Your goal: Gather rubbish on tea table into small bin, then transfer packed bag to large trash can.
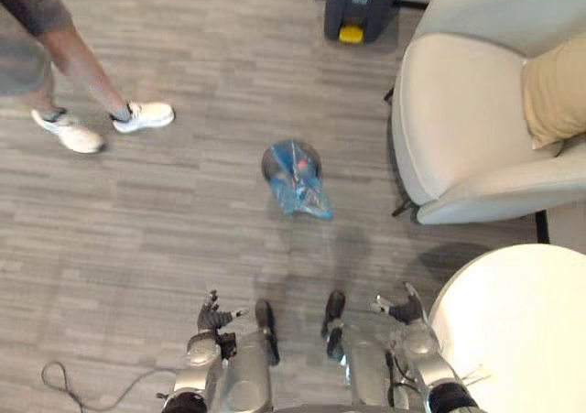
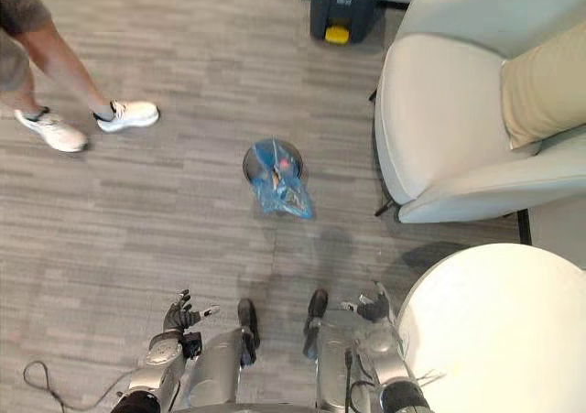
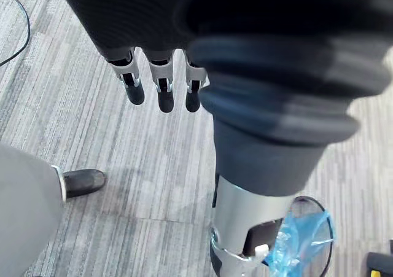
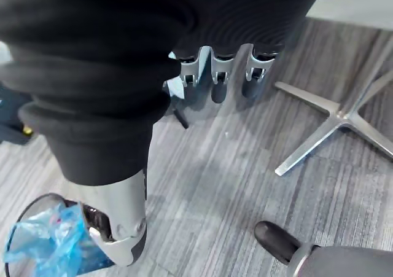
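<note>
A small dark bin (image 1: 275,161) stands on the grey floor ahead of me, lined with a blue plastic bag (image 1: 298,189) whose crumpled top spills toward me. The bag (image 3: 304,240) also appears past my left thumb, and past my right thumb as the bag (image 4: 46,243). The large dark trash can (image 1: 360,5) with a yellow pedal stands farther off, beside the armchair. My left hand (image 1: 215,317) and right hand (image 1: 403,308) hang low, well short of the bin. Both are open and hold nothing. The round white tea table (image 1: 522,331) is at my right.
A cream armchair (image 1: 458,129) with a tan cushion (image 1: 554,88) fills the right side, its thin dark legs (image 4: 334,126) on the floor. A person in white shoes (image 1: 142,115) walks at the far left. Bare floor lies between me and the bin.
</note>
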